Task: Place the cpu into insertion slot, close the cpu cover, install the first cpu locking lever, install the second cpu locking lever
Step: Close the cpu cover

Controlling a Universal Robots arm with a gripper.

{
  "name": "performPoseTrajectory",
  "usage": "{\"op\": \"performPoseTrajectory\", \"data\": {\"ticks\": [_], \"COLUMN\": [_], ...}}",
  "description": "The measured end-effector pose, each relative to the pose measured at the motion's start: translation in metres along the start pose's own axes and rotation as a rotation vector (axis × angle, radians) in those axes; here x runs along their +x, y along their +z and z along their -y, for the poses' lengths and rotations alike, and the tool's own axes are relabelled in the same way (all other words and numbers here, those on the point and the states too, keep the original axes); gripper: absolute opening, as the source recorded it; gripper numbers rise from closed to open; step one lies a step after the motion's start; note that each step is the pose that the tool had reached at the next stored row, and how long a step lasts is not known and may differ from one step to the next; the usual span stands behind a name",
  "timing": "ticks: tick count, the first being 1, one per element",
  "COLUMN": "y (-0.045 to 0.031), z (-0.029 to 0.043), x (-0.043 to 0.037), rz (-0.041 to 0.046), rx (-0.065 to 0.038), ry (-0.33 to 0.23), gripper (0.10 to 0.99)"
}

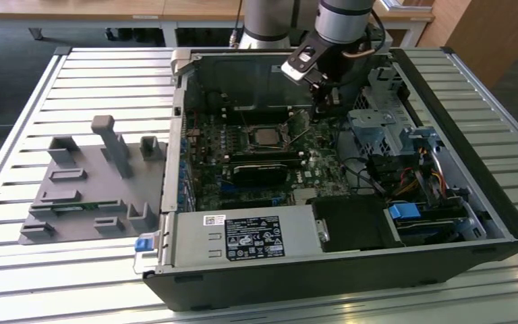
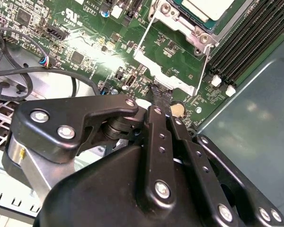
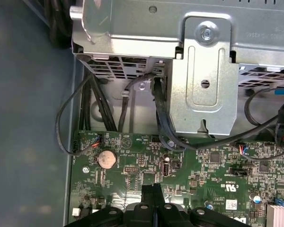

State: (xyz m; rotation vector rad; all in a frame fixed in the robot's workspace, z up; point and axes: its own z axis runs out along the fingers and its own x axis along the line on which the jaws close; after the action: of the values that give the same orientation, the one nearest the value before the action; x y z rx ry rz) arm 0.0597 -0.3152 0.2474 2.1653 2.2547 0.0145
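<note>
Slatted metal table (image 1: 61, 283) carries an open computer case (image 1: 331, 287). Inside it, the cpu (image 1: 264, 137) lies in the insertion slot (image 1: 283, 135), just beside the gripper (image 2: 160, 94). The fingers (image 3: 149, 196) are pressed together.

Arm (image 1: 342, 20) upright, wrist (image 1: 318, 57) tilted, gripper (image 1: 325, 106) pointed downward, its 2 fingers (image 2: 154, 132) tight together.

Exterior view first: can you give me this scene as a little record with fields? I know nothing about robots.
setting: open computer case on a slatted table
cpu: seated in the insertion slot on the green motherboard
cpu cover: swung open beside the cpu
gripper: shut, tips close above the motherboard beside the slot, nothing seen between them
off to the side: grey fixture tray, on the exterior view's left
</note>
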Motion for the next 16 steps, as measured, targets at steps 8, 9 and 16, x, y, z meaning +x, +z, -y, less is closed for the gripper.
{"op": "performPoseTrajectory", "data": {"ticks": [8, 9, 16], "y": [0.0018, 0.0018, 0.0022], "z": [0.0014, 0.0021, 0.0066], "x": [0.0002, 0.0002, 0.0004], "rz": [0.0014, 0.0014, 0.0017], "rx": [0.001, 0.001, 0.001], "ry": [0.000, 0.000, 0.000], "gripper": [0.106, 0.106, 0.106]}}
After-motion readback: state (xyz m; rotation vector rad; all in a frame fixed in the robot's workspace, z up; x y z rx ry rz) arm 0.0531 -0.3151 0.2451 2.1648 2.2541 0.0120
